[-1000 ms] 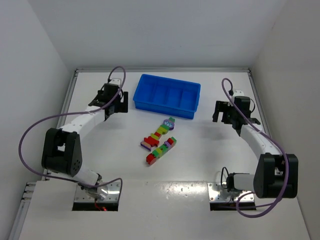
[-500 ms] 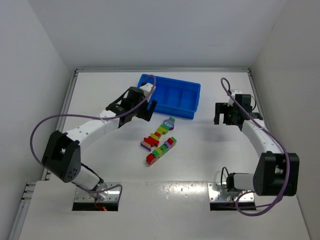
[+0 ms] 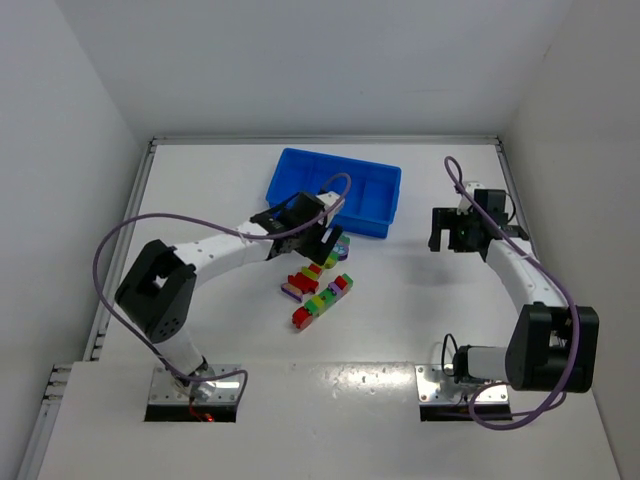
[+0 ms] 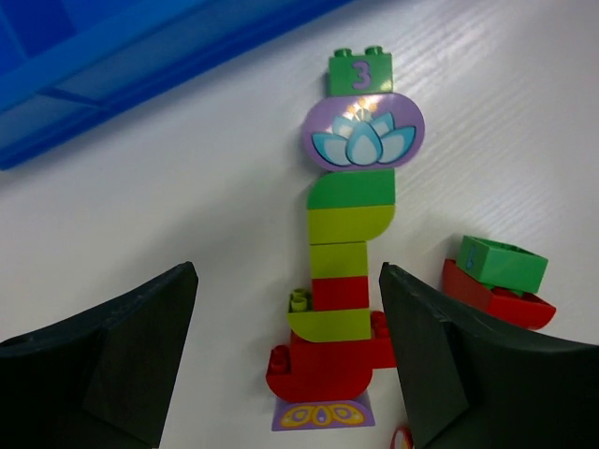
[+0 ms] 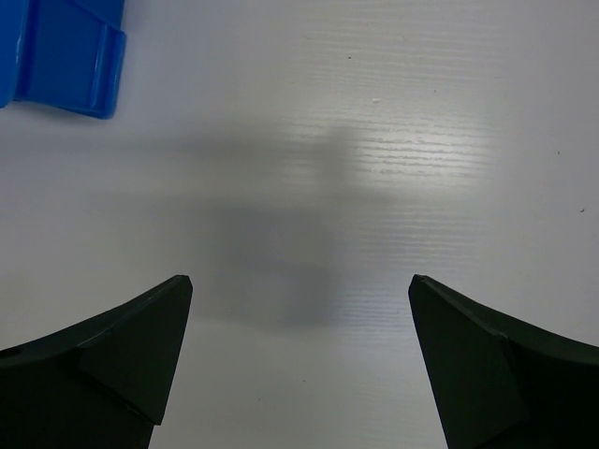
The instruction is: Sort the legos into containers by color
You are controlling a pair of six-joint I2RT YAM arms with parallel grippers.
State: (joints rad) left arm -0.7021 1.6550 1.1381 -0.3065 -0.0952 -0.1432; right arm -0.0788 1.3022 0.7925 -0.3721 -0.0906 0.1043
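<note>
Our left tool hangs low over the worktop. Its jaws are spread wide and hold nothing, with one finger on either side of the long lego strip and neither touching it.

That strip lies flat just in front of the blue tray. A green "3" brick sits at the tray end. After it come a round purple lotus piece, then green, lime and red bricks, and a small purple tile at the near end. A second strip lies just beside it, on the side towards the arm bases. We see no brick in the tray yet, so we judge the sorting has barely started.

Our right tool is also wide and empty. It is over bare worktop off the tray's right end, well apart from the bricks.

We expect these bricks to be light, rigid and smooth-sided, with nothing fragile about them. They are slick enough to skate across the worktop or squirt out of a poor pinch. Because the pieces are joined, the strip will likely lift as one unit. Separating the colours may need one tool to hold the strip while the other pulls a brick off.

We would take hold across the flat parallel sides of a square brick in the middle of the strip. The curved pieces and the round lotus piece offer the fingers little flat face, so we would avoid them.
</note>
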